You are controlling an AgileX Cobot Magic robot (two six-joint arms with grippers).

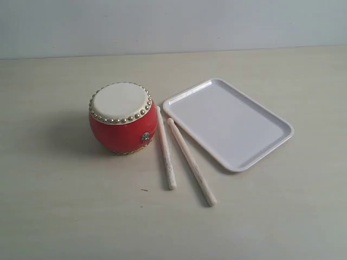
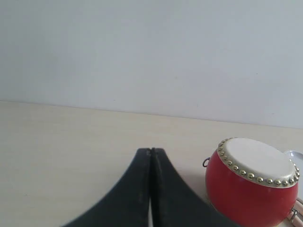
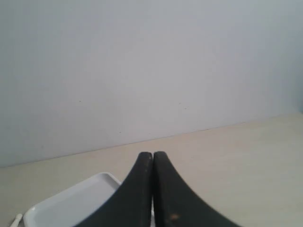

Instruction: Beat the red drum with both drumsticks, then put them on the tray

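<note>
On the pale desk [image 1: 65, 216], the red drum [image 1: 123, 118] is sitting upright at the left. It is looking round and fat like a little barrel, with a shiny red body, a cream top and gold studs running all around the rim. The tray [image 1: 230, 122] is lying at the right, white and flat, with round corners and a low edge. Between them the left drumstick [image 1: 166, 149] and the right drumstick [image 1: 191, 161] are lying on the desk, thin and pale pink, their far tips close together and their near ends spreading apart. The left claw [image 2: 151, 156] is pressing its two black fingers tight together. The right claw [image 3: 152, 158] is doing the same.
</note>
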